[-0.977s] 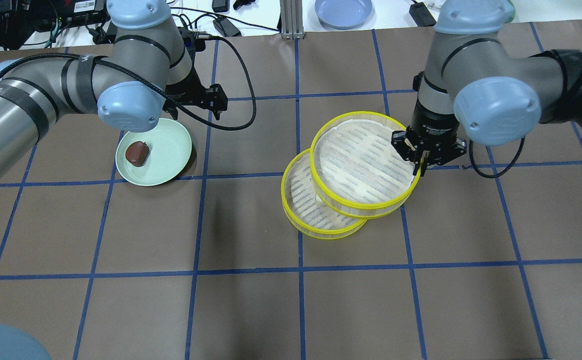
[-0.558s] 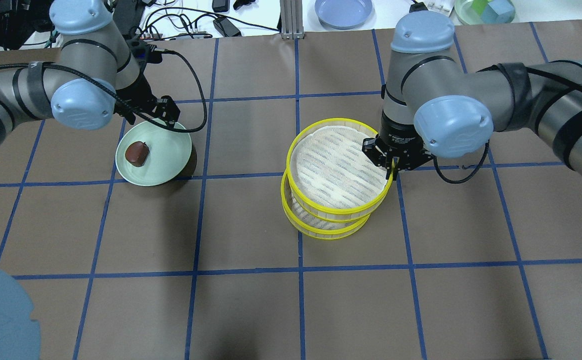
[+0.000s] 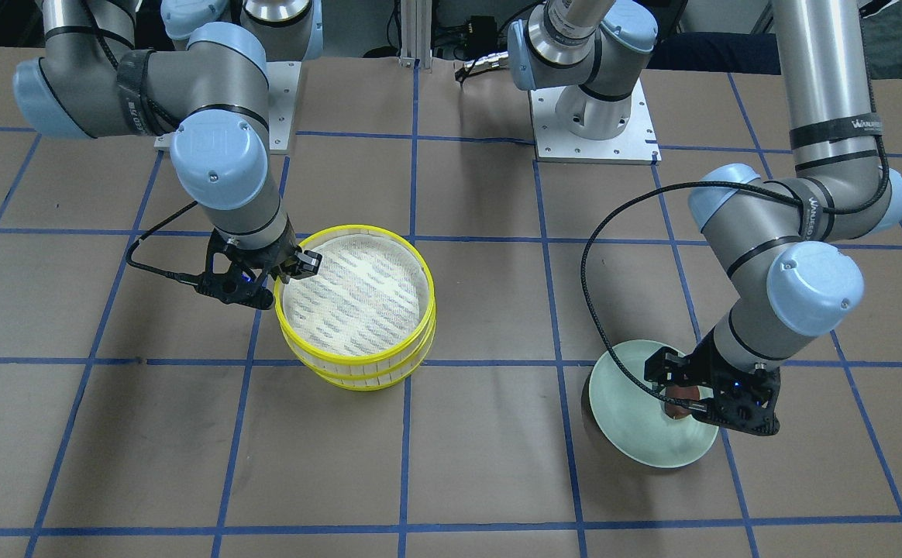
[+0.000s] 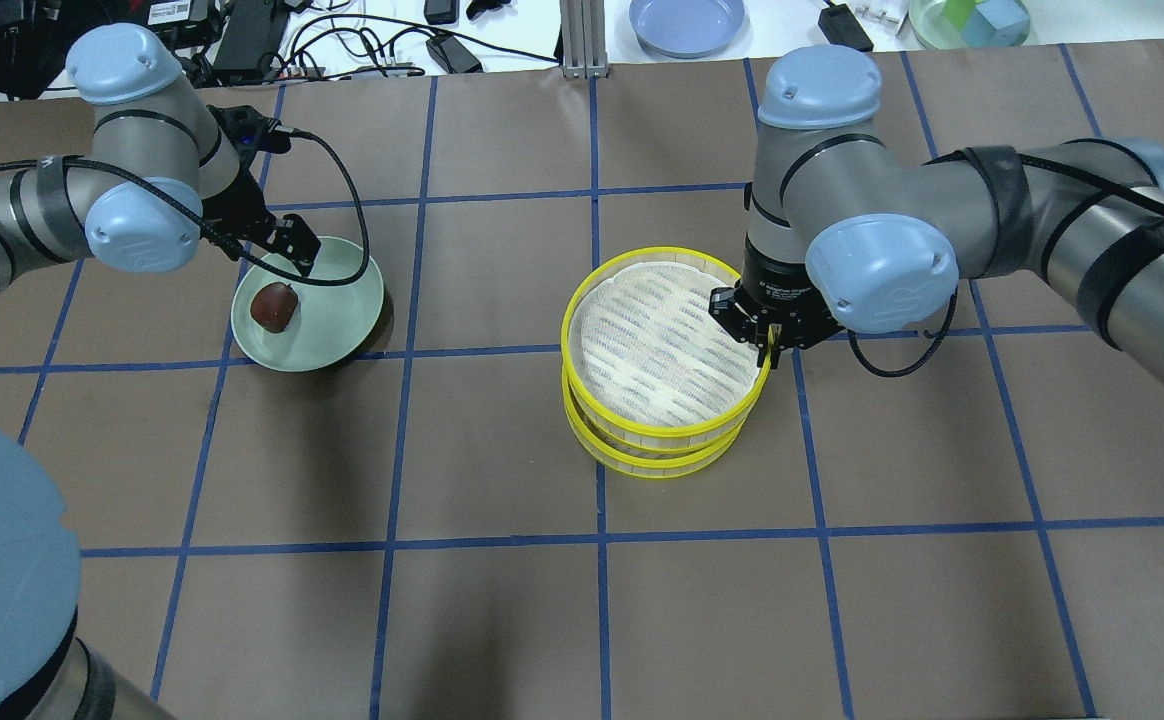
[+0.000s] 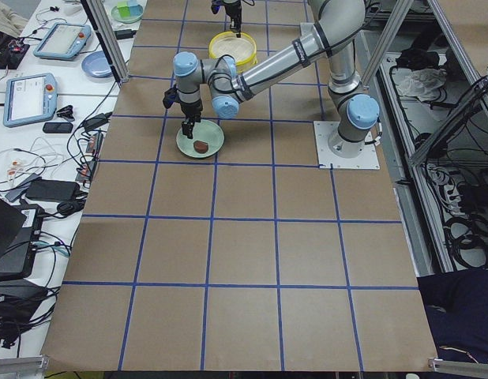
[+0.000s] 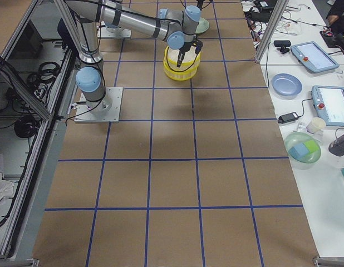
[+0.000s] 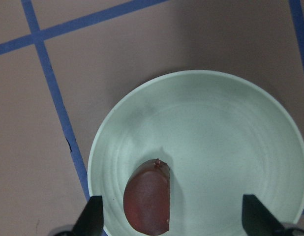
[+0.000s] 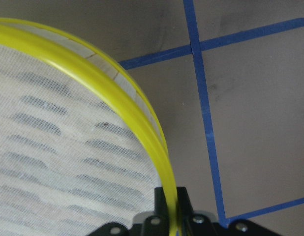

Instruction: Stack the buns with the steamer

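— So, what do the containers hold?

— The upper steamer tray [image 4: 657, 345] shows only its bare mesh. It covers the lower steamer tray [image 4: 647, 466] almost squarely, so the lower one's inside is hidden. The pair sits about midway between the table's [image 4: 502, 620] left and right ends. The pale green plate [image 4: 337, 310] lies in the left half, nearer the operators' edge than the robot's, and carries one reddish-brown bun [image 4: 274, 306] on its left part.

— And the grippers?

— The right gripper [image 8: 169, 209] is clamped on the upper tray's yellow rim, on that tray's right side. Whether the tray rests on the lower one or hangs just above it, I cannot tell. The left gripper [image 7: 174, 220] is spread wide above the plate and grips nothing; the bun lies between its fingers [image 7: 93, 219], closer to one of them.

— What differs from a second ago?

— Then the upper tray hung off to the right and overlapped only part of the lower one; now the two nearly line up. The left gripper has come from beyond the plate's far rim to a spot over it. Plate and bun have not shifted.

— Anything else around?

— A black cable [image 4: 347, 205] loops from the left wrist over the plate's far rim. A blue plate [image 4: 687, 22] sits on the white bench past the operators' edge. From the front, the left gripper hides part of the bun.
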`<move>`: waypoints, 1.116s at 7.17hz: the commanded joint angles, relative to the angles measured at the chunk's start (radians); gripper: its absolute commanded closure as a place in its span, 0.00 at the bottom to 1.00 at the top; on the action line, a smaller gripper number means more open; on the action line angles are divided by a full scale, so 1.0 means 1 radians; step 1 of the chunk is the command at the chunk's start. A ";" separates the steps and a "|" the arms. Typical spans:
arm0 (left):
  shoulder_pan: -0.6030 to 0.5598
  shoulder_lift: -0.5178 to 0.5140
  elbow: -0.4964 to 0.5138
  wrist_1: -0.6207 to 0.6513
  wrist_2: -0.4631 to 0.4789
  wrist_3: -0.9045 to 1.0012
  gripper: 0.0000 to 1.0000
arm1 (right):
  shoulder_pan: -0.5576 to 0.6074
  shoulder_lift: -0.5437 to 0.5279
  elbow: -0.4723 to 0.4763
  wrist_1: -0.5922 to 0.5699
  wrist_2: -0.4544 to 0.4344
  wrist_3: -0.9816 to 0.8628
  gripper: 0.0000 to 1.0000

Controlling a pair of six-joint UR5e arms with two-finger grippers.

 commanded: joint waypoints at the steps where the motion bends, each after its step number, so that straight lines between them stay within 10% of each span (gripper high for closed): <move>1: 0.013 -0.049 0.001 0.114 0.007 0.105 0.00 | 0.002 0.004 0.002 -0.002 0.000 0.000 1.00; 7: 0.019 -0.099 -0.004 0.045 0.001 0.136 0.02 | 0.002 0.004 0.016 -0.002 0.012 0.002 1.00; 8: 0.019 -0.103 -0.004 0.041 0.005 0.132 0.29 | 0.002 0.004 0.016 -0.002 0.014 0.003 1.00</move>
